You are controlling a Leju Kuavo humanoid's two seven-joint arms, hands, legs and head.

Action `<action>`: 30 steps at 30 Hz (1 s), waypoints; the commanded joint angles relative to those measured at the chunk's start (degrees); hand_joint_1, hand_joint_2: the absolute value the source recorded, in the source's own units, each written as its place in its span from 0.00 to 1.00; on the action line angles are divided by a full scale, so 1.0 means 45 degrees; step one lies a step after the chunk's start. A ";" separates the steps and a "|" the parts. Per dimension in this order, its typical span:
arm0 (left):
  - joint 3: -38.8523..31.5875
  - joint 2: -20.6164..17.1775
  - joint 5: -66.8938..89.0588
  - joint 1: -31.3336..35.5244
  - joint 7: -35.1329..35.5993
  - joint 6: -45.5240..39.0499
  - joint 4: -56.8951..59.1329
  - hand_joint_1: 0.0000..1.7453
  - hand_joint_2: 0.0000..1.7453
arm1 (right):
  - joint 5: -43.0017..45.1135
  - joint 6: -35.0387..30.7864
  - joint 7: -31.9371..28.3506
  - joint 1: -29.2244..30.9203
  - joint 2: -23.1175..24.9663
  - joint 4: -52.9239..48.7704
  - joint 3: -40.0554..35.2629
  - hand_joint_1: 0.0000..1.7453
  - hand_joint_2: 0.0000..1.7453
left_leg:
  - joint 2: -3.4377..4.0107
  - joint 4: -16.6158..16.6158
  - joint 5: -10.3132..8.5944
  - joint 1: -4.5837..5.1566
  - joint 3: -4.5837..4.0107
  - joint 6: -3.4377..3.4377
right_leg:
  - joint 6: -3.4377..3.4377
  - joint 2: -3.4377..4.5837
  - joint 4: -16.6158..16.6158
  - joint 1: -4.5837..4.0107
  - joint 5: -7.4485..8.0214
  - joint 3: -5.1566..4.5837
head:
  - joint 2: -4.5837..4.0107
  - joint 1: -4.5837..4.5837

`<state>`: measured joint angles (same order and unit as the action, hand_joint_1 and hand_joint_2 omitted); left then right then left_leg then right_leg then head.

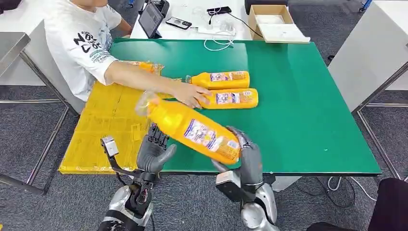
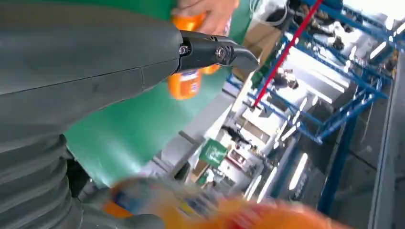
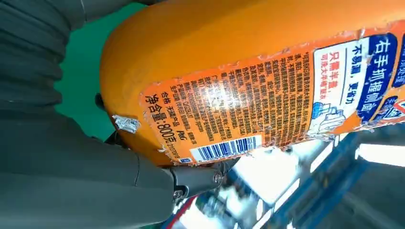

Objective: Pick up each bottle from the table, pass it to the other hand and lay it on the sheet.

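My right hand (image 1: 246,161) grips an orange bottle (image 1: 192,129) by its base and holds it slanted above the near edge of the green table (image 1: 298,110), cap end toward the left. In the right wrist view the bottle's label (image 3: 267,100) lies against my right hand (image 3: 71,167). My left hand (image 1: 155,150) is open just under the bottle's neck end; I cannot tell whether it touches. The held bottle is a blur (image 2: 224,212) beside my left hand (image 2: 71,71). Two more orange bottles (image 1: 222,79) (image 1: 233,98) lie on the bare green part of the table. The yellow sheet (image 1: 108,130) lies at the left.
A person sits at the far left, forearm over the sheet, their hand (image 1: 191,95) on the nearer lying bottle. Behind the green table are a cardboard box (image 1: 272,21), a tablet (image 1: 151,19) and a phone (image 1: 179,22). A white table (image 1: 370,53) stands at the right.
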<state>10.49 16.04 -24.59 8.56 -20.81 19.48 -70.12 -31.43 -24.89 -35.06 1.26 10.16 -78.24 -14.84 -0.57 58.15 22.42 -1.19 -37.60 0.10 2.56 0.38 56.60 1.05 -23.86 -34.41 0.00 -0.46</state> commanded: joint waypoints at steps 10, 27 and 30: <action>0.0571 -0.0451 -0.0246 -0.0021 -0.0115 0.0319 -0.0185 0.00 1.00 | 0.0129 0.0804 0.0220 0.0490 0.0355 0.3113 -0.1580 1.00 1.00 | 0.0013 -0.0012 0.0011 -0.0004 0.0045 -0.0005 | -0.0023 -0.0001 -0.0015 -0.0006 -0.0007 0.0040 | 0.0000 0.0005; 0.0405 -0.0328 0.0029 -0.0372 -0.0133 -0.0235 -0.0444 0.00 1.00 | 0.1700 0.0624 0.0395 0.0071 0.0569 0.1512 -0.0351 1.00 1.00 | 0.0013 -0.0008 0.0022 0.0004 0.0062 -0.0013 | -0.0030 -0.0009 -0.0009 -0.0001 -0.0022 0.0055 | 0.0000 0.0000; 0.0475 -0.0322 0.0059 -0.0395 -0.0121 -0.0187 -0.0398 0.00 1.00 | 0.1686 0.0764 0.0418 0.0136 0.0585 0.1813 -0.0392 1.00 1.00 | 0.0022 -0.0011 0.0032 0.0005 0.0087 -0.0017 | -0.0035 -0.0004 -0.0015 -0.0003 -0.0027 0.0079 | 0.0000 0.0000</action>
<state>11.63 15.39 -24.57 6.06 -21.64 18.53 -73.35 -24.15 -22.49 -33.57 0.95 12.98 -72.39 -17.88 -0.54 58.16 22.41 -1.19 -37.61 0.10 2.56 0.39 56.60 1.06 -23.85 -34.46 0.00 -0.46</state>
